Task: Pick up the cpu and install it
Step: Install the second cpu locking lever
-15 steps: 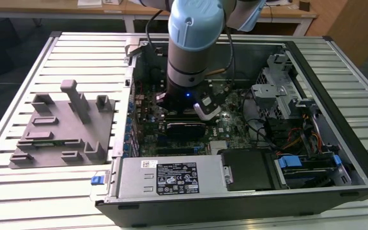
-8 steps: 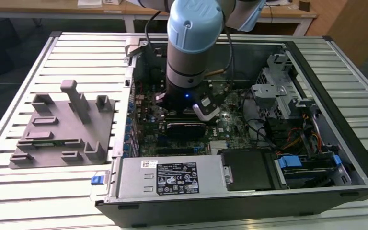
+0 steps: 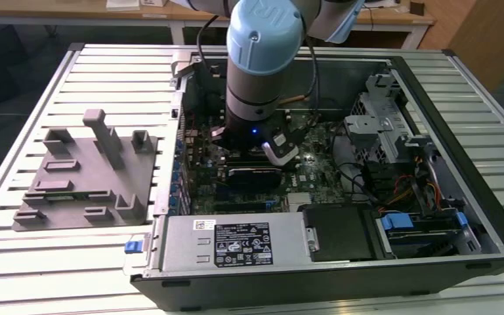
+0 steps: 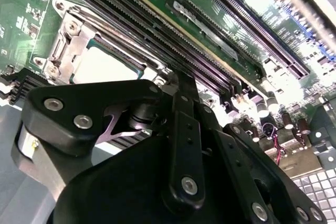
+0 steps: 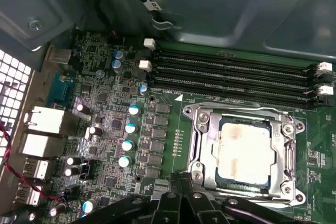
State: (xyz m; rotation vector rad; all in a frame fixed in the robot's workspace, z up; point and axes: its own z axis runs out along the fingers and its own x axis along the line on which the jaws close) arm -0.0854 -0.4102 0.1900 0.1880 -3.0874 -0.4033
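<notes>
While the arm stood low inside the open computer case (image 3: 462, 197) on the table (image 3: 24, 275), the cpu (image 5: 245, 153) was seen seated in the socket frame (image 5: 197, 140) on the motherboard (image 5: 168, 145), its pale metal top showing a faint stain. In the second wrist view the same chip (image 4: 100, 66) lay just beyond the gripper (image 4: 173, 124), apparently apart from it. The jaws were shut, and nothing was seen held. Several risks were judged. A chip sitting slightly askew could bend socket pins if pressed. The gripper's closeness to the memory slots (image 5: 231, 77) could lead to a scrape or a knocked latch. The grey fixture (image 3: 86, 177) outside the case held no visible chip.
</notes>
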